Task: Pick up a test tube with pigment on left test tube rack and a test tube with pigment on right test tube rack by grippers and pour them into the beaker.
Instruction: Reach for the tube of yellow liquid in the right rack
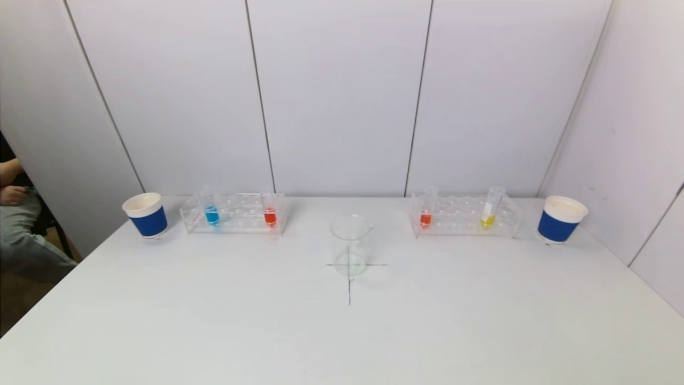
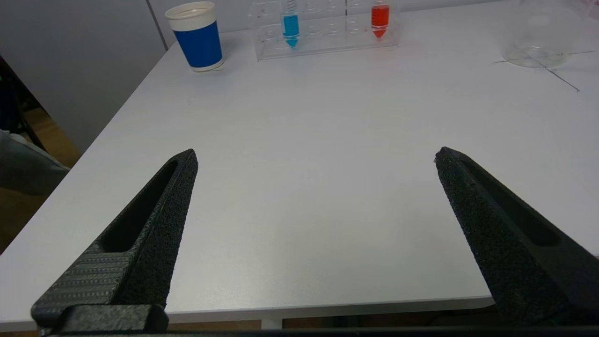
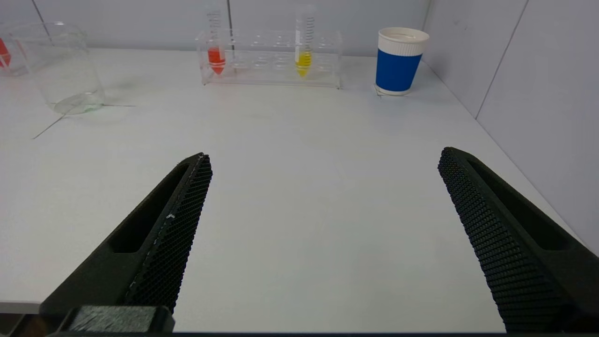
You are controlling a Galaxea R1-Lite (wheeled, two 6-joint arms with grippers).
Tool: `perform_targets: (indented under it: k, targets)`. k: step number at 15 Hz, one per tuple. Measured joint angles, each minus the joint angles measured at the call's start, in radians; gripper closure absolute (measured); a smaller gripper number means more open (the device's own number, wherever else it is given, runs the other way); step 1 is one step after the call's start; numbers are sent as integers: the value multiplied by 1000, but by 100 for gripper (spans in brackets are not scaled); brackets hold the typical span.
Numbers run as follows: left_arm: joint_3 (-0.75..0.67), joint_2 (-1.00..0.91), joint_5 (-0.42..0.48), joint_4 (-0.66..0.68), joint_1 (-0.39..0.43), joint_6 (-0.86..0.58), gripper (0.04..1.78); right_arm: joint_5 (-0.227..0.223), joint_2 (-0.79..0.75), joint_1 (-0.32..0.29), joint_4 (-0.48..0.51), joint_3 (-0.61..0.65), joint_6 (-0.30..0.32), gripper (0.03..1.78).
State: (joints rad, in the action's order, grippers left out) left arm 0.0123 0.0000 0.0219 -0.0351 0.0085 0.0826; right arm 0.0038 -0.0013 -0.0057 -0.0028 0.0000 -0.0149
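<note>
A clear left rack [image 1: 233, 220] at the table's back left holds a blue tube [image 1: 211, 213] and a red tube [image 1: 270, 215]. A clear right rack [image 1: 464, 222] at the back right holds a red tube [image 1: 425, 217] and a yellow tube [image 1: 487, 219]. An empty glass beaker [image 1: 350, 245] stands on a drawn cross at the centre. Neither gripper shows in the head view. My left gripper [image 2: 316, 157] is open and empty over the table's near left edge, far from the blue tube [image 2: 290, 25]. My right gripper [image 3: 323, 157] is open and empty at the near right, far from the yellow tube [image 3: 303, 61].
A blue paper cup [image 1: 146, 215] stands left of the left rack and another [image 1: 559, 219] right of the right rack. White wall panels close the back and right side. A seated person [image 1: 21, 235] is beyond the table's left edge.
</note>
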Motion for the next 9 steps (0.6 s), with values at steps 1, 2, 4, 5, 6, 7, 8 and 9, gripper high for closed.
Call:
perform_targets:
  k: [1, 2, 4, 5, 6, 7, 8, 9]
  targets:
    - [0, 0, 0, 0, 0, 0, 5, 0, 0, 0, 0, 0, 0, 5]
    - [0, 0, 0, 0, 0, 0, 5, 0, 0, 0, -1, 0, 0, 5]
    - [0, 0, 0, 0, 0, 0, 5, 0, 0, 0, -1, 0, 0, 5]
    - [0, 0, 0, 0, 0, 0, 5, 0, 0, 0, -1, 0, 0, 5]
    - [0, 0, 0, 0, 0, 0, 5, 0, 0, 0, -1, 0, 0, 5]
    - [0, 0, 0, 0, 0, 0, 5, 0, 0, 0, -1, 0, 0, 5]
    - [0, 0, 0, 0, 0, 0, 5, -1, 0, 0, -2, 0, -1, 5]
    - [0, 0, -1, 0, 0, 0, 5, -3, 0, 0, -2, 0, -5, 5]
